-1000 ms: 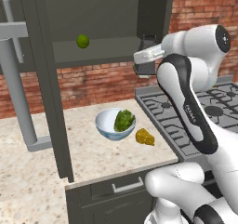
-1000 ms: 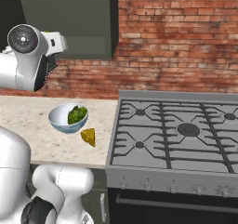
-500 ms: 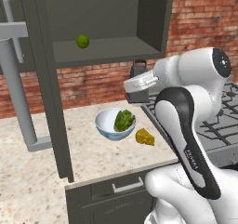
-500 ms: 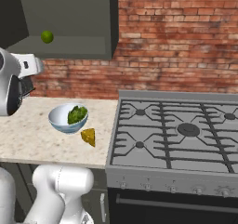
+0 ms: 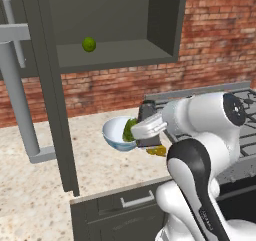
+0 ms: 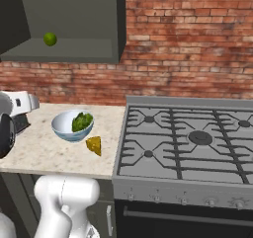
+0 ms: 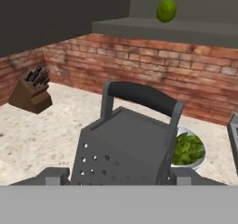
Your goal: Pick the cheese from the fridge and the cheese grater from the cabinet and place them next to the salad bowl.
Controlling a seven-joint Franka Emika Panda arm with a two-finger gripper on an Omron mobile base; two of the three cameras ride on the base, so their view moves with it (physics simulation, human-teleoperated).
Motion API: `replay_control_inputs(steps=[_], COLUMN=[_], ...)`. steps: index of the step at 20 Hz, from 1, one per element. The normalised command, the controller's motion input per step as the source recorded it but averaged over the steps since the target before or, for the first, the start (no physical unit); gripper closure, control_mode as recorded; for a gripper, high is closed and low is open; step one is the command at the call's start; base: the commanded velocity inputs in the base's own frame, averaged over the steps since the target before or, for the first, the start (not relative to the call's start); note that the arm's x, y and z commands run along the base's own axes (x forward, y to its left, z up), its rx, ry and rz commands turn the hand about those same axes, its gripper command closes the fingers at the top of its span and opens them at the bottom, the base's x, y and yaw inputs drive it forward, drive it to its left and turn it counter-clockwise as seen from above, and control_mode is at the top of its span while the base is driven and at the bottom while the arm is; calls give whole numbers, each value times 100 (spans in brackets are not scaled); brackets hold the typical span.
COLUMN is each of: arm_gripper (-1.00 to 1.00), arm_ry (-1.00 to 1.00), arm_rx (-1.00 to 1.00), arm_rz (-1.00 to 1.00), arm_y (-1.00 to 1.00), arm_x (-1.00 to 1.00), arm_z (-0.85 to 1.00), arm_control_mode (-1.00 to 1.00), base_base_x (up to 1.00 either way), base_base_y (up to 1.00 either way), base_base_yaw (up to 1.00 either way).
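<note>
Arm has swung down from the cabinet [image 5: 120, 30], fingers clenched on the cheese grater [image 7: 125, 146], still in the air short of the salad bowl [image 5: 116, 134], not yet ready for setting down.

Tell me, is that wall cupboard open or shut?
Open: the cabinet shows its shelf with a lime on it, its door swung outward.

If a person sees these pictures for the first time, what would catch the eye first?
Probably the grey cheese grater, held in the claw close before the hand camera, above the counter. Next, the green lime alone on the open cabinet shelf, then the salad bowl with the cheese beside it.
</note>
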Motion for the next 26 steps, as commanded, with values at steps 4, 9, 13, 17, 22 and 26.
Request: replay_control_inputs(steps=[4, 9, 13, 17, 22, 26], arm_gripper=[100, 100, 100, 100, 100, 100], arm_ry=[-6, 1, 12, 29, 18, 0], arm_rx=[0, 0, -1, -12, -3, 0], arm_rz=[4, -6, -19, -31, -15, 0], arm_y=[9, 7, 9, 39, 19, 24], arm_x=[-44, -7, 19, 61, 32, 6], arm_z=[-29, 0, 0, -4, -21, -66], arm_control_mode=[-100, -100, -100, -100, -100, -100], base_base_x=[0, 0, 0, 0, 0, 0], base_base_y=[0, 0, 0, 0, 0, 0], base_base_yaw=[0, 0, 0, 0, 0, 0])
